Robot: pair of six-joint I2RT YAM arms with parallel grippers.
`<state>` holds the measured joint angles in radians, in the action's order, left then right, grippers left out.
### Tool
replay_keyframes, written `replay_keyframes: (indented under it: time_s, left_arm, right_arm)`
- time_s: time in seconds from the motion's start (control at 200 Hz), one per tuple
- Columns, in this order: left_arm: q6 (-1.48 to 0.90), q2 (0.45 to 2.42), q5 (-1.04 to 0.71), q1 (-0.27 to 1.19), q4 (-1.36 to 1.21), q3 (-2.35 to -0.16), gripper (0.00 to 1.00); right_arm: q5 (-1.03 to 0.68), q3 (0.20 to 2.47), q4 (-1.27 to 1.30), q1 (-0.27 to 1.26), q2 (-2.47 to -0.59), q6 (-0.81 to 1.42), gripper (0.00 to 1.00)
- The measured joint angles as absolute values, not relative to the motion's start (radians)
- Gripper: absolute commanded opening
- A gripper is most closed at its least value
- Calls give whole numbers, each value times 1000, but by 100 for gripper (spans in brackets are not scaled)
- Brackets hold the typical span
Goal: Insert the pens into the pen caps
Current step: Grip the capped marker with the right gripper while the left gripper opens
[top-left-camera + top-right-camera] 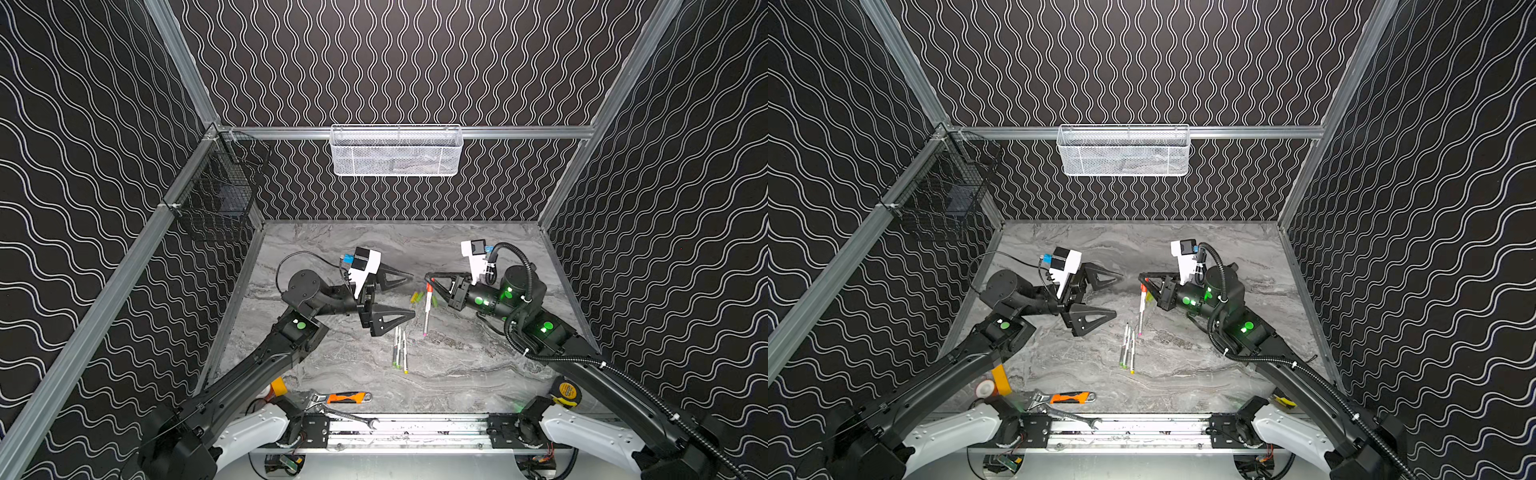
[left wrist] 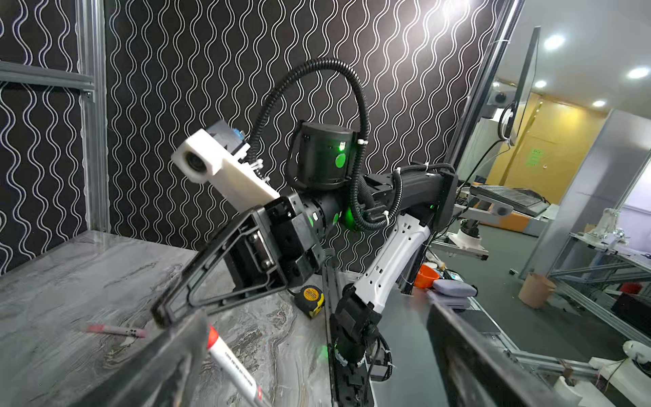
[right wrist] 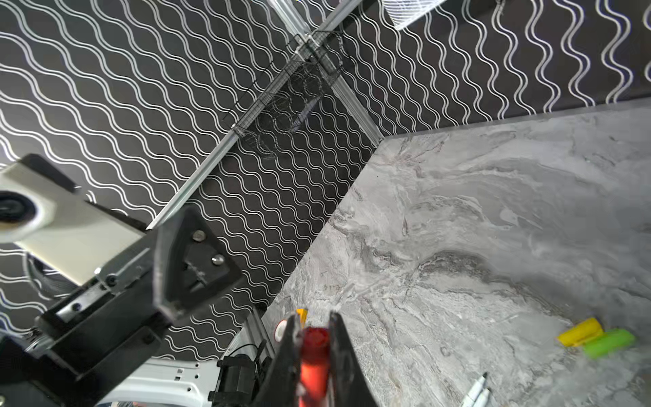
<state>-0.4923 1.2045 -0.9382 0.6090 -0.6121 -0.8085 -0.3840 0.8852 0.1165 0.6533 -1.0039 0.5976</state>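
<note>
My right gripper (image 1: 428, 277) (image 3: 313, 320) is shut on the red pen cap (image 3: 315, 352), which sits on one of the pens (image 1: 427, 311) (image 1: 1142, 307). That white barrel hangs down from the cap, pink end high over the table. My left gripper (image 1: 411, 295) (image 1: 1116, 294) stands wide open just left of this pen, touching nothing; its blurred fingers (image 2: 169, 359) frame the capped pen (image 2: 232, 366). Three more pens (image 1: 400, 349) (image 1: 1128, 349) lie side by side on the marble. A yellow cap (image 3: 580, 335) and a green cap (image 3: 608, 343) lie close together, with another green cap (image 1: 434, 300) nearby.
An orange-handled wrench (image 1: 347, 397) and a steel spanner (image 1: 353, 417) lie at the front edge. A tape measure (image 1: 567, 390) sits front right, a yellow tape roll (image 1: 278, 386) front left. A white mesh basket (image 1: 395, 151) and a black wire basket (image 1: 220, 195) hang on the walls.
</note>
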Motion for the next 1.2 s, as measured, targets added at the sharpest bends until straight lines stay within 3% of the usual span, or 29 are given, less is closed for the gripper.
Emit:
replay_keyframes:
  time_s: [0.455, 0.556, 0.626, 0.816, 0.941, 1.011, 1.196]
  left_arm:
    - [-483, 1317, -992, 660, -596, -832, 99]
    - [-503, 1331, -1024, 674, -631, -831, 93]
    - [-512, 1339, -1040, 685, -645, -832, 83]
    - [-521, 1363, -1069, 697, -659, -838, 39]
    - [-521, 1371, -1063, 699, -658, -841, 18]
    - [-531, 1378, -1055, 699, -664, -845, 0]
    - [-573, 1391, -1057, 700, -708, -845, 0]
  right_arm:
    - [-676, 886, 304, 653, -989, 505, 0]
    - [-701, 887, 329, 653, -996, 500, 0]
    - [-716, 886, 344, 653, -1000, 497, 0]
    - [-728, 885, 384, 653, -1003, 496, 0]
    - [-747, 885, 409, 655, -1008, 498, 0]
    - [-761, 885, 416, 660, -1010, 498, 0]
    - [-733, 875, 432, 675, -1004, 484, 0]
